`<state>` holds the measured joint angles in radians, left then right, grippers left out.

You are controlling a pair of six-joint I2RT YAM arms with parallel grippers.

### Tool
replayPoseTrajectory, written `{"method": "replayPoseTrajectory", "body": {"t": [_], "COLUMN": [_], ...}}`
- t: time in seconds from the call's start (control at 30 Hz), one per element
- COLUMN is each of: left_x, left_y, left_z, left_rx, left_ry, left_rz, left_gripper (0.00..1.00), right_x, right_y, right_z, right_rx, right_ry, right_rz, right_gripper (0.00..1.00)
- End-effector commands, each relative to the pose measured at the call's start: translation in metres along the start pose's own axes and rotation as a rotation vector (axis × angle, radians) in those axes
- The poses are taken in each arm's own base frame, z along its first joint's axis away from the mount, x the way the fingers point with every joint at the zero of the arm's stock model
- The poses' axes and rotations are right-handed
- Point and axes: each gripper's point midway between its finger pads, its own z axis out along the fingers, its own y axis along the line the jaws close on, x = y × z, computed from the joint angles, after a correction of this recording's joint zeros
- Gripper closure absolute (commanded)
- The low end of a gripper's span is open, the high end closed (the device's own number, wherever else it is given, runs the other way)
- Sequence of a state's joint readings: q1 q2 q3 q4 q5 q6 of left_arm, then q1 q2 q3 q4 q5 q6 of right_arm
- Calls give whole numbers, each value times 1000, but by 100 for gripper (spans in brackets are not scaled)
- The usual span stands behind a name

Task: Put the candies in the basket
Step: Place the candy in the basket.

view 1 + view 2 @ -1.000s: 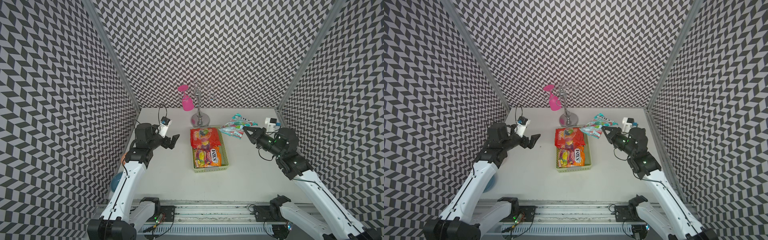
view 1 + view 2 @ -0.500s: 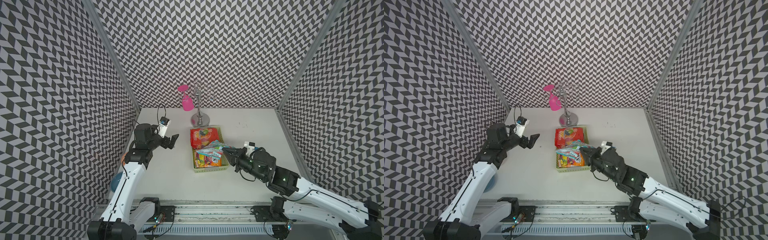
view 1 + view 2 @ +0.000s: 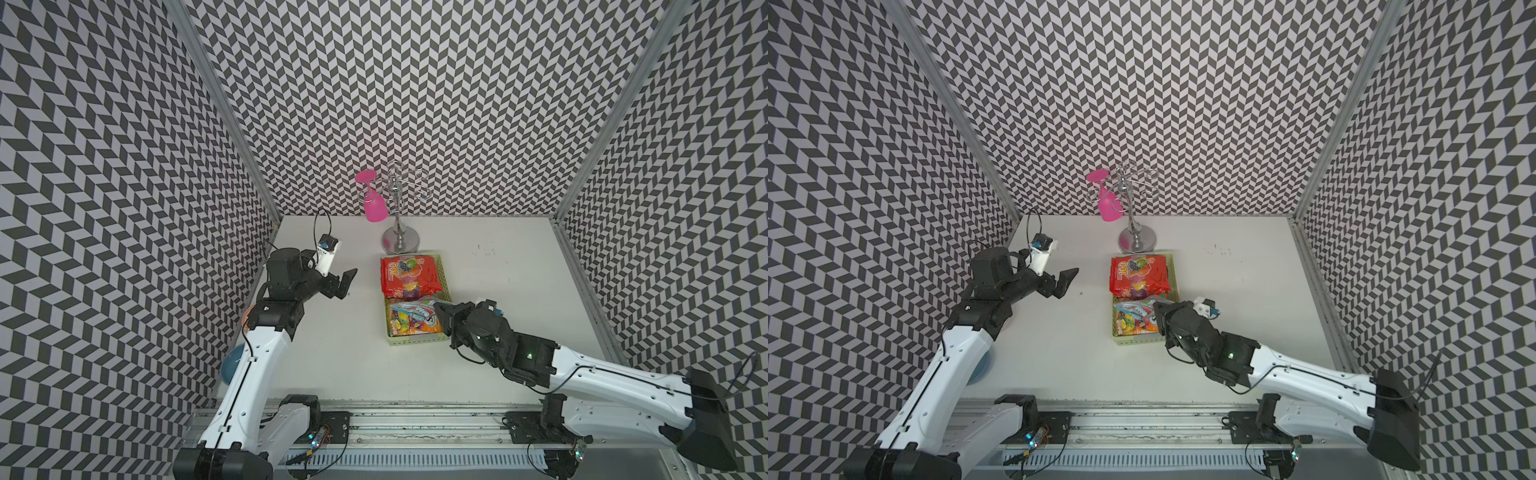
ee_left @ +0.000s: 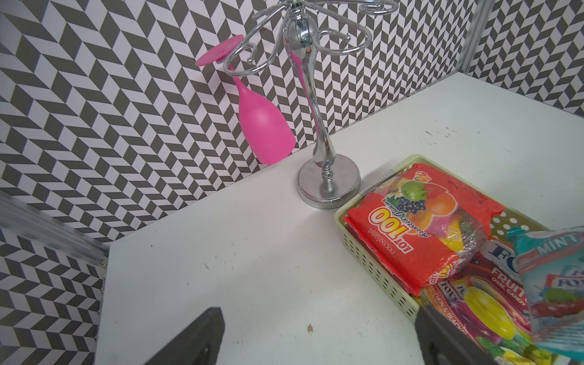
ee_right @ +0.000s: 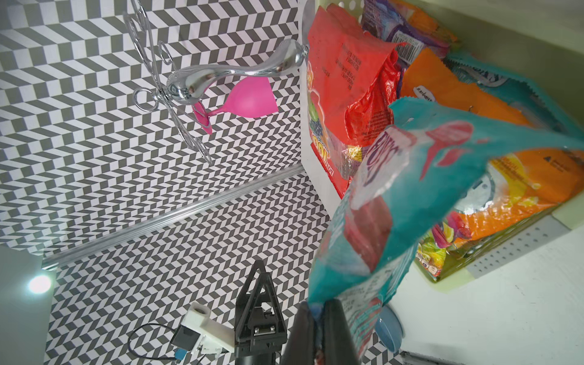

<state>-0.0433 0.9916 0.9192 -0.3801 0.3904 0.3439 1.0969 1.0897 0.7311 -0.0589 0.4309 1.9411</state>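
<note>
One teal bag [image 3: 412,310] is clamped over the basket [image 3: 415,340] by the right gripper [image 3: 439,308]; the left gripper [image 3: 345,284] is spread wide, empty.

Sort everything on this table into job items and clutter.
Job: basket; teal candy bag, pinched by the right gripper; red candy bag; orange candy bag.
Clutter: pink glass; chrome stand; blue dish.

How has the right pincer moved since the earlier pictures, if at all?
Yes. The right pincer, shut on the teal bag, went from right of the far end of the basket to over its near half.
</note>
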Motion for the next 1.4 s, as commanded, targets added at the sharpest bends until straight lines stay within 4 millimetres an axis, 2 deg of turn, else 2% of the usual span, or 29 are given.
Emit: {"method": "replayPoseTrajectory", "body": {"t": [0.0, 0.13, 0.33, 0.4, 0.53, 0.67, 0.77, 0.93, 1.07, 1.13, 1.23, 1.37], "left_x": [-17, -19, -18, -16, -17, -11, -12, -8, -6, -2, -2, 4], "left_y": [-1, -3, -2, -3, -1, -4, -8, -8, -6, -5, -3, -1], "left_z": [-10, -13, -10, -9, -11, -9, -9, -6, -6, -3, -3, -1], "left_rx": [11, 14, 19, 21, 18, 31, 56, 56, 49, 53, 50, 55], "left_ry": [-39, -44, -41, -44, -43, -39, -39, -32, -32, -25, -20, -22], "left_rz": [22, 23, 17, 18, 11, 12, 16, 15, 11, -1, -14, -31], "left_gripper": [1, 1, 1, 1, 1, 1, 1, 1, 1, 1, 1, 1], "right_x": [8, 17, 30, 33, 36, 33, 20, -3, 0, 0, 3, 9], "right_y": [13, 1, -16, -26, -47, -29, -6, 53, 99, 107, 108, 83], "right_z": [9, 17, 12, 13, 13, 7, -1, -10, -24, -27, -33, -32], "right_rx": [-72, -34, 26, 55, 98, 67, 38, -29, -91, -81, -82, -73], "right_ry": [10, 41, 89, 107, 140, 115, 46, -11, -54, -74, -57, 37], "right_rz": [61, 31, 4, -2, 56, -16, -131, -536, -955, -1169, -1419, -1728], "right_gripper": [100, 85, 57, 53, 52, 52, 49, 40, 30, 21, 10, 5]}}
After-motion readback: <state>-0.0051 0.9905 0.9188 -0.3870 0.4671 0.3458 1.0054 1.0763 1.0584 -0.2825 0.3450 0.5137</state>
